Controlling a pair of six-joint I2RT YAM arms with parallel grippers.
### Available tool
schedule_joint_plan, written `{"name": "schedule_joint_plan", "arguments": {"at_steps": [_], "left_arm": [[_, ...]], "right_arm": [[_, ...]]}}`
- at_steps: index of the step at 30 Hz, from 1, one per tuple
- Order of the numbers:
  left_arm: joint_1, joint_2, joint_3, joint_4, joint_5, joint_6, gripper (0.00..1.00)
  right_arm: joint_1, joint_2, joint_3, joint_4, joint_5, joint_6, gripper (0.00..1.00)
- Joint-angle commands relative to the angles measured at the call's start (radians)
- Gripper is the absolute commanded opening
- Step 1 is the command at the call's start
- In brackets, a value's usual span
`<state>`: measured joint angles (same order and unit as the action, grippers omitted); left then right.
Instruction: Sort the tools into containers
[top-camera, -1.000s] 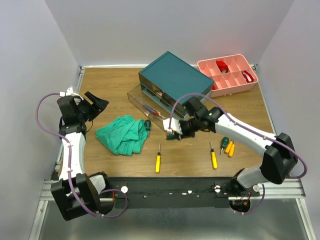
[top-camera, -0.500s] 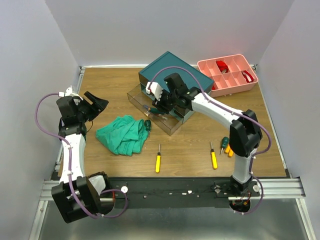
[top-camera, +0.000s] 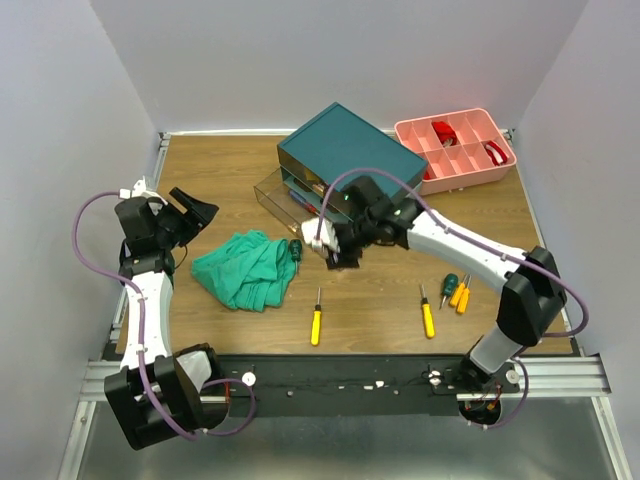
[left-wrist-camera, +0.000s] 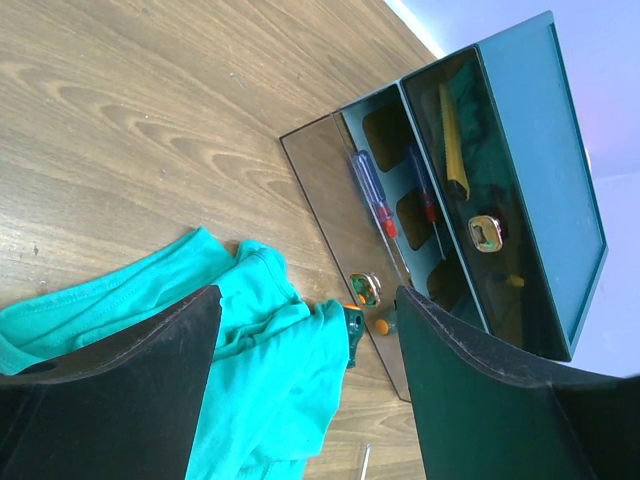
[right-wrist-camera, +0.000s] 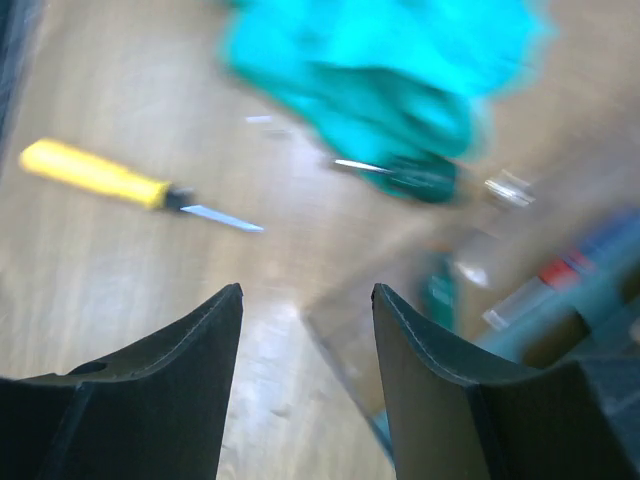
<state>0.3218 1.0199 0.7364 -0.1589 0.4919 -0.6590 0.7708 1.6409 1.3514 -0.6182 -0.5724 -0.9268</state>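
Top view, worktop: a brown wood-grain worktop (top-camera: 230, 170) with a metal rail along its near edge.
Room: plain pale walls close off the left, far and right sides.
Box: a dark teal box (top-camera: 350, 150) stands at the far middle, set at an angle, and its clear drawer (top-camera: 285, 197) stands out toward the near left.
Tray: a pink tray (top-camera: 455, 165) sits just right of the box, with red items in its compartments.
Cloth: a crumpled green cloth (top-camera: 245, 268) lies left of centre.
Loose screwdrivers: a green-handled screwdriver (top-camera: 296, 250) lies against the cloth's right edge. One yellow screwdriver (top-camera: 316, 320) lies near the middle front and a second yellow screwdriver (top-camera: 427, 315) to its right. A small green-and-orange cluster (top-camera: 456, 290) lies just beyond that one.
Drawer contents: the left wrist view shows red-and-blue screwdrivers (left-wrist-camera: 372, 195) lying in the open drawer and a yellow-handled one (left-wrist-camera: 452, 140) in the drawer above.
Left fingers: the left fingers (left-wrist-camera: 120, 390) are spread wide and released, with nothing between them. They hang over the left part of the worktop, well apart from every tool, with the cloth and the drawers in view ahead.
Right fingers: the right fingers (right-wrist-camera: 460, 400) are apart and grasp nothing. In the top view they sit at the near corner of the open drawer. In the blurred right wrist view the yellow and green-handled screwdrivers lie ahead on the wood, neither of them touched.
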Motion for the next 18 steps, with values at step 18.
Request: {"name": "schedule_joint_plan", "arguments": {"at_steps": [18], "left_arm": [[0.017,-0.121,-0.066,0.035,0.014,0.004,0.8]], "right_arm": [[0.343,0.316,-0.014,-0.23,0.068,-0.672,0.57]]}}
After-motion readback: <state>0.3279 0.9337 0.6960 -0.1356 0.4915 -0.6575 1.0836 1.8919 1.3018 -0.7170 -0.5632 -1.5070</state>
